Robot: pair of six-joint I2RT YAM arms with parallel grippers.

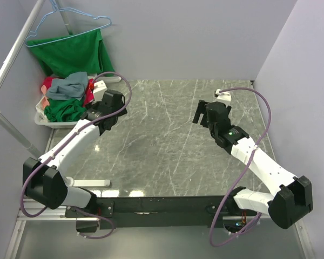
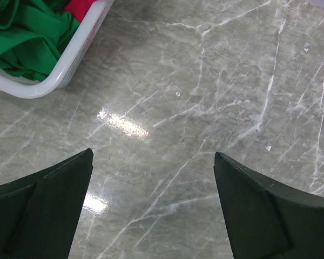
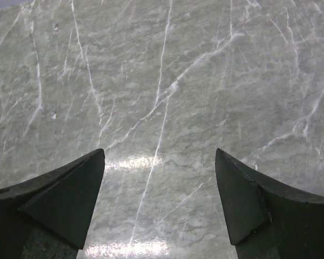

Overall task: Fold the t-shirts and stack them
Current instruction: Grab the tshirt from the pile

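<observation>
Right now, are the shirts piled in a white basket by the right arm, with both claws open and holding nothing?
Not quite: the white basket of shirts sits by the left arm, not the right, as the top view shows. The left gripper and right gripper are indeed open and holding nothing.

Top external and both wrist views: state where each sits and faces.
Top external: high behind the bases, looking down on grey marble tabletop; both arms show.
Left wrist: on left arm, facing down at tabletop; open jaws, white plastic basket.
Right wrist: on right arm, facing down at tabletop; open jaws.
Shared: top and left wrist show the basket's green cloth t-shirt.
</observation>
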